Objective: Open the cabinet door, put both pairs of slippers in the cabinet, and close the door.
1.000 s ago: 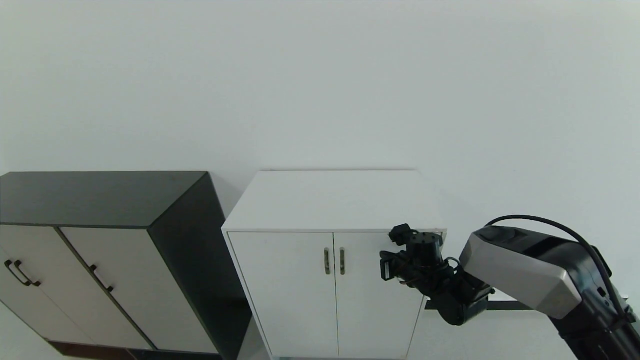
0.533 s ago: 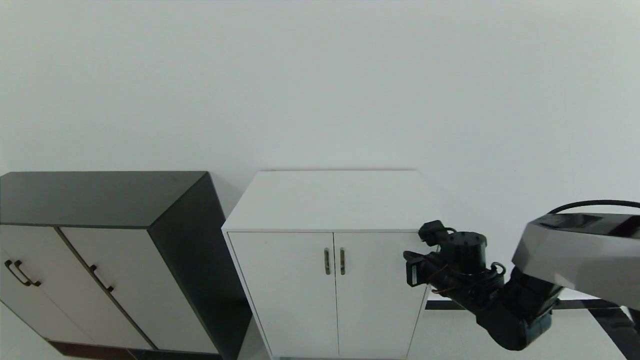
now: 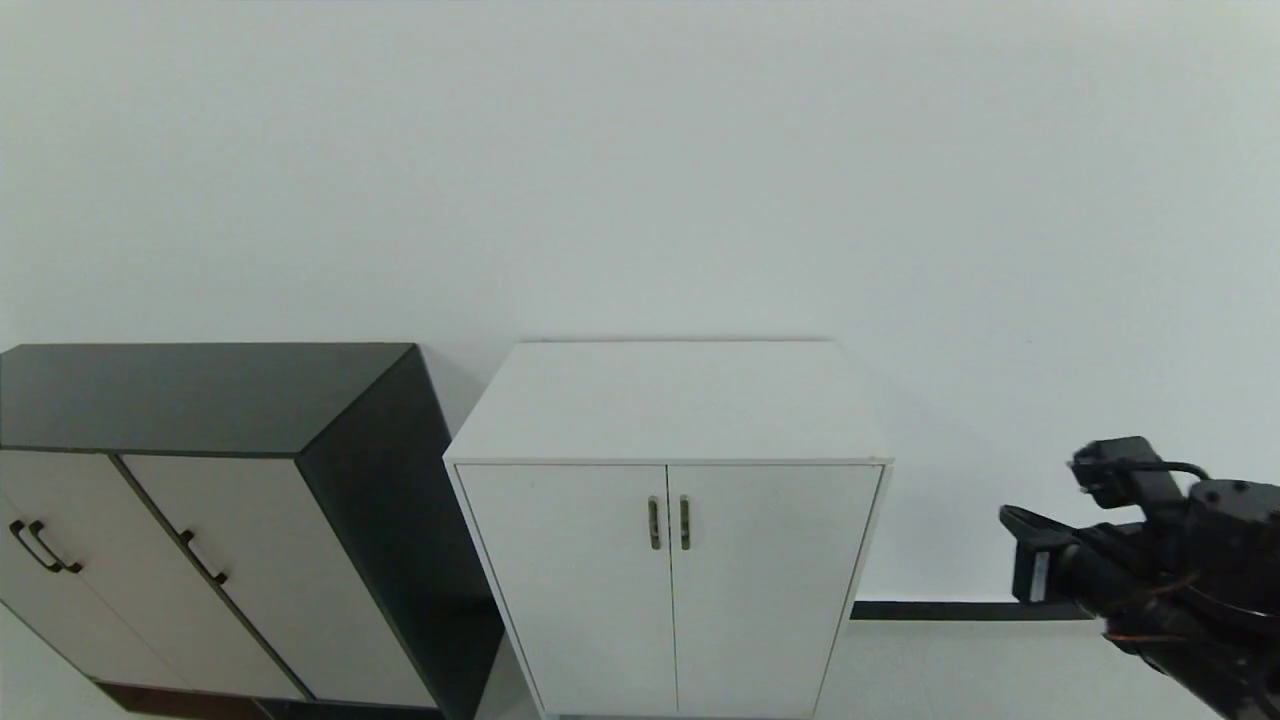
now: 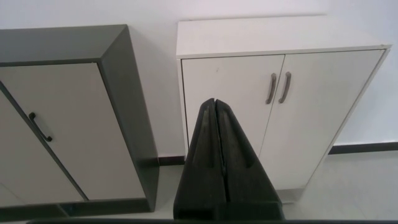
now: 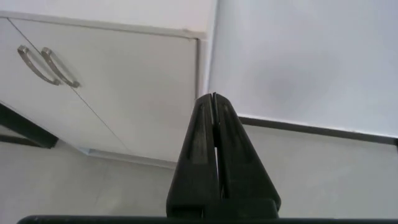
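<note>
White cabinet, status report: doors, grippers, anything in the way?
Left gripper shut, facing the white cabinet. Right gripper shut, off to its right. Both doors shut, handles untouched. Dark cabinet beside it, not blocking the doors.

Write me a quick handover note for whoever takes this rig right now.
Left gripper: jaws shut, empty, facing the white cabinet from in front.
Right gripper: jaws shut, empty, off the cabinet's right side, touching nothing.
Both doors are shut, handles side by side at the middle. A dark cabinet stands to its left.
Done or left: the inside is hidden, so I cannot tell whether the slippers are stowed. If not, all steps remain, starting with a door.
</note>
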Controlling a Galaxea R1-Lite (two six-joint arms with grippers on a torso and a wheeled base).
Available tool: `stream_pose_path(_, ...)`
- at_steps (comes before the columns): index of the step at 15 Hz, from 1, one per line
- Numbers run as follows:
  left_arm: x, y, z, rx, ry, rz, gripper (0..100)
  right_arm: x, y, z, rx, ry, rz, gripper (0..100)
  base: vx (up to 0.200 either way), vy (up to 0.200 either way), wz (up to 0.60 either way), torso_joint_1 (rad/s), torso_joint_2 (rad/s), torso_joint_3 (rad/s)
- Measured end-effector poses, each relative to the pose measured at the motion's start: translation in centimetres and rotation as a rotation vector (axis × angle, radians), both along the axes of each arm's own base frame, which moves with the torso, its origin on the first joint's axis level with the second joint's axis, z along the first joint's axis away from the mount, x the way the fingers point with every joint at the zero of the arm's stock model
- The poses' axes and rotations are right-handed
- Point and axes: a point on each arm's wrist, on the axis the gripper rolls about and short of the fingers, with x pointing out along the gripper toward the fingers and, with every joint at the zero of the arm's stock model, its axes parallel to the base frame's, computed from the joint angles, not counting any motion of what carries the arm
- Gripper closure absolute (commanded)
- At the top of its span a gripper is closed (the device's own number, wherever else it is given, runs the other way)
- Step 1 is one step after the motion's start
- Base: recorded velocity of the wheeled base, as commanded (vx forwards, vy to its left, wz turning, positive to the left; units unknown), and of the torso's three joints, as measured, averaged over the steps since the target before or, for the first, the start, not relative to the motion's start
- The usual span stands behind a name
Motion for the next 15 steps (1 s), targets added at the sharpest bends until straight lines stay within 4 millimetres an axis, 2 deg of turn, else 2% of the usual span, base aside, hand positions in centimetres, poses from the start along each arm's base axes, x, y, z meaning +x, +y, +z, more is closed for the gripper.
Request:
stream_pose_path(4,0.0,0.0,0.0,0.0,0.0,0.0,100,-6.6,-2.9,1.2,-0.027,0.014,-0.041,100,0.0,0.0,0.0,0.0,0.0,0.0)
stream_pose_path(8,0.0,0.0,0.0,0.0,0.0,0.0,100,-12.6,-4.7,1.3,-0.025,0.034,-0.01,100,0.0,0.0,0.0,0.0,0.0,0.0)
stream_pose_path(12,0.0,0.0,0.0,0.0,0.0,0.0,100,-18.7,-6.2,-1.3,-0.002,0.092,0.104,100,0.0,0.0,0.0,0.0,0.0,0.0)
stream_pose_path(15,0.0,0.0,0.0,0.0,0.0,0.0,100,-21.0,-6.8,-2.4,-0.005,0.001,0.12,100,0.0,0.0,0.0,0.0,0.0,0.0)
